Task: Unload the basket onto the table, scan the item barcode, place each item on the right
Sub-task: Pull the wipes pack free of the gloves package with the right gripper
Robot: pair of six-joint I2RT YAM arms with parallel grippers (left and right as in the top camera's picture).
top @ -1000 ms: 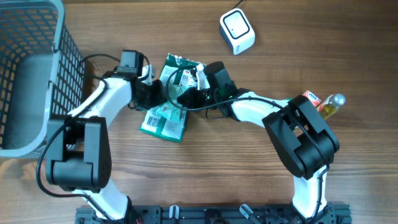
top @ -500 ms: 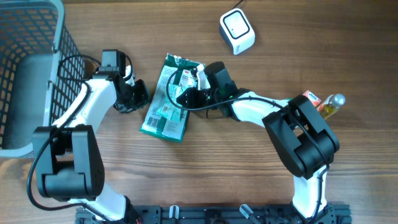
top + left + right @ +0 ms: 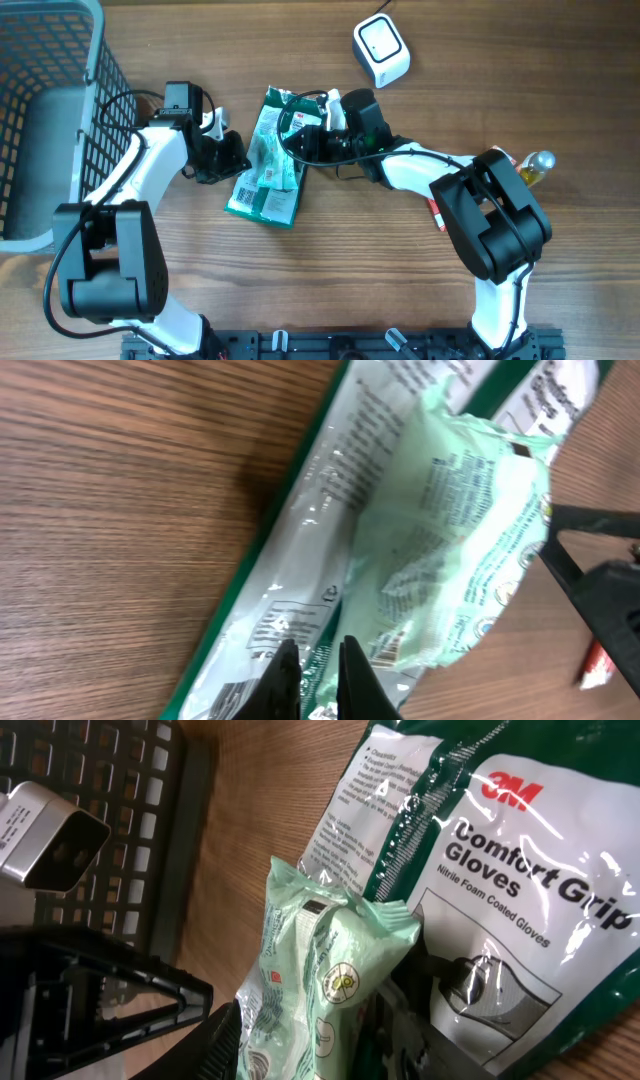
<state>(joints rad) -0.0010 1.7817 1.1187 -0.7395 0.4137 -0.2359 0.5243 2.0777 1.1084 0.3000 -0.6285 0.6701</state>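
Overhead, the left gripper (image 3: 228, 158) has backed off the gloves pack (image 3: 262, 192) it was pressing a second ago. It now sits just beside the pack's left edge, jaws pinched shut on nothing. The right gripper (image 3: 300, 143) has crept a little toward the scanner (image 3: 381, 50), and its jaws, which were tight, are parting. The right wrist view shows them standing apart with a crumpled pale green packet (image 3: 320, 970) upright between them. I can't tell whether they still pinch it or merely flank it.

To my eye the packet is being let go or regripped, so no scan is under way yet. The scanner stands well apart, up the table.

The packet rests on top of the gloves pack, near mid-table. It is soft, creased film with small print and a round yellow mark, and I can make out no barcode on it. The pack lies flat and glossy, with white labels near its lower end. The overhead view shows that one of them carries a barcode.
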